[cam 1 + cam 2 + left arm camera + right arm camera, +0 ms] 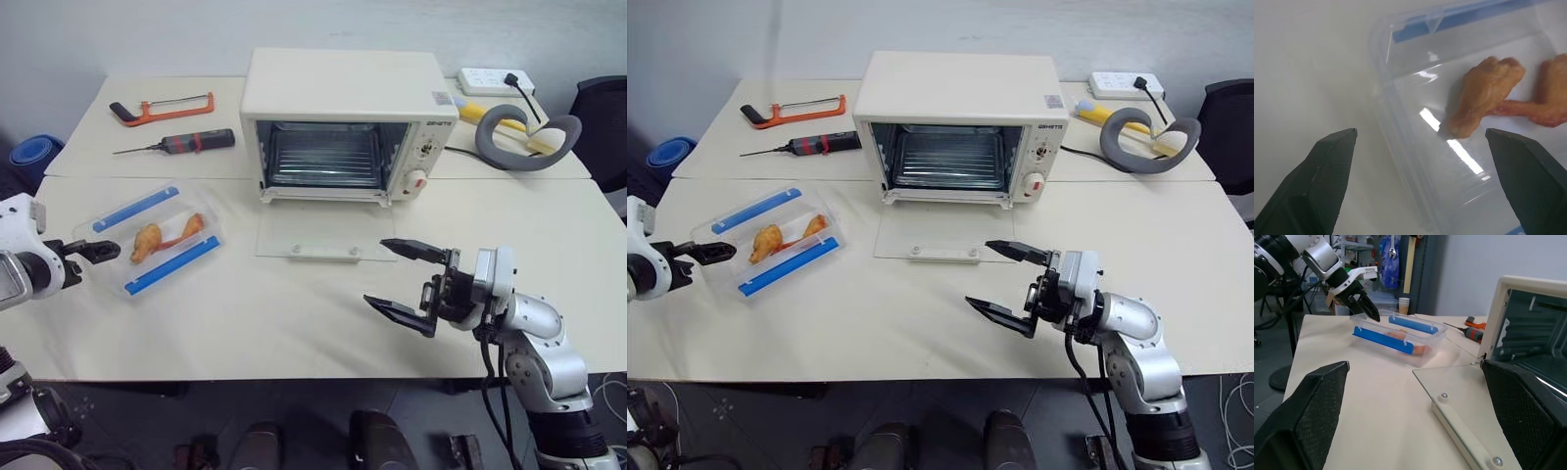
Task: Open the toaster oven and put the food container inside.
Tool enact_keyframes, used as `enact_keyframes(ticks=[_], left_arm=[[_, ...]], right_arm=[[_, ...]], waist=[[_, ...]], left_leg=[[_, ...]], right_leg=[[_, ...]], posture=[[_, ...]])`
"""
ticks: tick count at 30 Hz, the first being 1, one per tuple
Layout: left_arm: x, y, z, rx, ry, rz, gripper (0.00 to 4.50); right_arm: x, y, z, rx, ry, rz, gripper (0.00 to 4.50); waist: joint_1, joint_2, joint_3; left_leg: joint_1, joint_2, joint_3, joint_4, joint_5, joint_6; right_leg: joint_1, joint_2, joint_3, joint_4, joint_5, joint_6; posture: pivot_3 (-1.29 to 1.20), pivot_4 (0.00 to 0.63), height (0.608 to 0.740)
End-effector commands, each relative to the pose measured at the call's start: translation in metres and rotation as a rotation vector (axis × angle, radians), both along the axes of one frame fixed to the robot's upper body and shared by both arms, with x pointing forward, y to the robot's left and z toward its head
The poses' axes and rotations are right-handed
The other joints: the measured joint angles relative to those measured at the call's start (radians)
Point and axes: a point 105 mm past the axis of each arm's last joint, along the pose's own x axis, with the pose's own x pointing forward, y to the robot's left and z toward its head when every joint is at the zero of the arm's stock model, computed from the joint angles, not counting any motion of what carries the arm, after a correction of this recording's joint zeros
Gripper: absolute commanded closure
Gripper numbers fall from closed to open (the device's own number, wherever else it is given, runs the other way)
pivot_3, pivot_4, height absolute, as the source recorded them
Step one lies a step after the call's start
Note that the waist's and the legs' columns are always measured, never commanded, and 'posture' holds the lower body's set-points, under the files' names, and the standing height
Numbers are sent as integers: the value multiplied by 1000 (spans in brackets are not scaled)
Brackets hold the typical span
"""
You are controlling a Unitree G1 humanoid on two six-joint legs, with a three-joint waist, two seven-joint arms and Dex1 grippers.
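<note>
The right arm (pixel 534 338) is built of rounded silver-grey segments with a white block at the wrist, and black cables run down beside its lower section. Behind the right gripper (pixel 402 286) sits a black mechanism of brackets and small fittings; its two fingers are flat, black and taper to points, their inner faces finely textured. The left arm (pixel 22 259) has a white shell over a dark joint ring, ending in the left gripper (pixel 1420 161) with the same black, wedge-shaped, textured fingers (pixel 1327 171).
</note>
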Motion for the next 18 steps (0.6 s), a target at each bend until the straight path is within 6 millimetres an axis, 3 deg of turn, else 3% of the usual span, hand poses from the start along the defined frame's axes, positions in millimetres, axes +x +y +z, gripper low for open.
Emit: enact_keyframes(ticks=[1, 2, 5, 16, 18], left_arm=[[1, 5, 10, 18, -24, 12, 32], [1, 5, 10, 24, -20, 9, 32], [3, 3, 1, 9, 3, 1, 617], [3, 20, 2, 18, -49, 70, 4083], [6, 21, 9, 11, -103, 78, 4368]], right_arm=[[-7, -3, 14, 11, -81, -22, 0], [-7, -3, 14, 11, -82, -25, 0], [-6, -4, 12, 14, -85, -38, 0], [0, -12, 13, 4, -92, -70, 0], [1, -14, 12, 0, -92, -75, 0]], waist=[[0, 0, 0], [1, 0, 0], [1, 0, 0], [0, 0, 0], [1, 0, 0]], left_leg=[[0, 0, 0, 0, 0, 0], [0, 0, 0, 0, 0, 0], [0, 0, 0, 0, 0, 0], [0, 0, 0, 0, 0, 0], [0, 0, 0, 0, 0, 0]], right_leg=[[0, 0, 0, 0, 0, 0], [0, 0, 0, 0, 0, 0], [0, 0, 0, 0, 0, 0], [0, 0, 0, 0, 0, 0], [0, 0, 0, 0, 0, 0]], posture=[[0, 150, 740], [0, 150, 740], [0, 150, 740], [0, 150, 740], [0, 150, 740]])
